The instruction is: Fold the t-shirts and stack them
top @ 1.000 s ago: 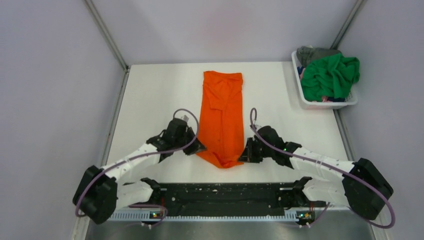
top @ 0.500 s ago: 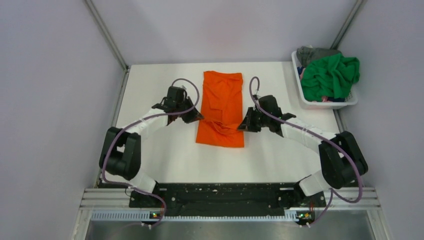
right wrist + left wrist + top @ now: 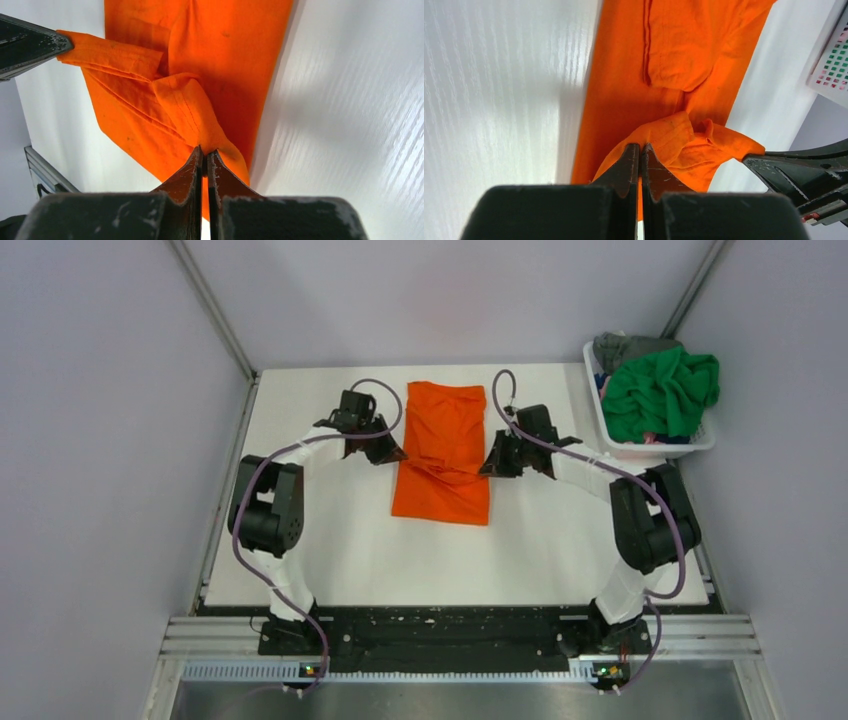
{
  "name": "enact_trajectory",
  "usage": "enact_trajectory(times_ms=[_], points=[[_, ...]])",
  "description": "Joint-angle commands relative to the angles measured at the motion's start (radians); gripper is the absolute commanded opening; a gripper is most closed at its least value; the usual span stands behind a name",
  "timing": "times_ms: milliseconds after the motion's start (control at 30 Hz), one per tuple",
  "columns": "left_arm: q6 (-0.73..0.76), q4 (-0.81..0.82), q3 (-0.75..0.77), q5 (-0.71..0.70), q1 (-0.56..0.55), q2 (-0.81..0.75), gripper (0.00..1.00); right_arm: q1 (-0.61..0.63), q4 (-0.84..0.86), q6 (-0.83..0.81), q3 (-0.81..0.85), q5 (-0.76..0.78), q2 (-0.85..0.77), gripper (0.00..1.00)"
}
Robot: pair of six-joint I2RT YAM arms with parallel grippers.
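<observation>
The orange t-shirt point(image 3: 443, 455) lies as a long narrow strip in the middle of the table, its near end lifted and carried back over its far part. My left gripper point(image 3: 393, 456) is shut on the left corner of that end; the left wrist view point(image 3: 640, 146) shows orange cloth point(image 3: 674, 75) pinched between the jaws. My right gripper point(image 3: 491, 466) is shut on the right corner, also seen in the right wrist view point(image 3: 205, 150) with the shirt point(image 3: 220, 55) below. A green t-shirt point(image 3: 660, 390) and a grey one point(image 3: 625, 344) lie piled in the basket.
The white slatted basket point(image 3: 655, 447) stands at the table's far right corner. Grey walls and metal frame posts close in the table on the left, right and back. Both arms stretch out over the table from its near edge.
Both grippers have moved away from the near edge towards the back, carrying the shirt's near end up and over its far part. The visible strip is now shorter.
</observation>
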Motion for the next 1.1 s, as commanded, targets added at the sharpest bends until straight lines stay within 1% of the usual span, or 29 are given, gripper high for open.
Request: enact_trajectory(times_ms=[0, 233, 267, 300, 333, 367, 400, 433, 467, 500, 633, 667, 700, 767, 867, 967, 1067], points=[[0.037, -0.007, 0.070, 0.041, 0.023, 0.048, 0.00, -0.010, 0.016, -0.060, 0.080, -0.016, 0.045, 0.00], [0.049, -0.035, 0.129, 0.033, 0.045, 0.115, 0.00, -0.049, 0.064, -0.079, 0.108, -0.024, 0.125, 0.00], [0.052, -0.039, 0.141, 0.038, 0.048, 0.130, 0.02, -0.054, 0.072, -0.088, 0.116, -0.031, 0.137, 0.00], [0.053, -0.042, 0.152, 0.041, 0.049, 0.141, 0.11, -0.059, 0.075, -0.094, 0.127, -0.031, 0.154, 0.03], [0.058, -0.046, 0.165, 0.047, 0.052, 0.148, 0.21, -0.060, 0.073, -0.103, 0.143, -0.032, 0.170, 0.11], [0.060, -0.051, 0.178, 0.054, 0.054, 0.153, 0.37, -0.062, 0.063, -0.115, 0.162, -0.033, 0.182, 0.22], [0.061, -0.062, 0.195, 0.059, 0.055, 0.156, 0.47, -0.062, 0.038, -0.125, 0.184, -0.023, 0.192, 0.33], [0.063, -0.072, 0.207, 0.065, 0.057, 0.154, 0.60, -0.063, 0.011, -0.133, 0.206, -0.010, 0.196, 0.42], [0.066, -0.074, 0.215, 0.069, 0.059, 0.147, 0.88, -0.062, -0.003, -0.137, 0.217, 0.006, 0.191, 0.49], [0.067, -0.077, 0.218, 0.065, 0.059, 0.135, 0.97, -0.063, -0.011, -0.136, 0.220, 0.024, 0.182, 0.55], [0.074, -0.092, 0.189, 0.033, 0.061, 0.050, 0.99, -0.062, -0.025, -0.125, 0.190, 0.077, 0.106, 0.82], [0.074, -0.090, 0.169, 0.029, 0.061, 0.024, 0.99, -0.062, -0.022, -0.121, 0.170, 0.075, 0.085, 0.87], [0.073, -0.082, 0.136, 0.026, 0.061, -0.006, 0.99, -0.062, -0.019, -0.116, 0.145, 0.070, 0.061, 0.90], [0.070, -0.059, 0.037, 0.031, 0.060, -0.073, 0.99, -0.062, -0.009, -0.095, 0.080, 0.049, 0.001, 0.91], [0.058, -0.008, -0.148, 0.046, 0.058, -0.185, 0.99, -0.059, 0.050, -0.050, -0.089, -0.005, -0.099, 0.92], [0.048, 0.040, -0.336, 0.039, 0.052, -0.303, 0.99, -0.022, 0.055, -0.038, -0.233, 0.020, -0.205, 0.91], [0.039, 0.057, -0.455, 0.026, 0.050, -0.364, 0.99, 0.051, 0.046, -0.019, -0.337, 0.056, -0.280, 0.91]])
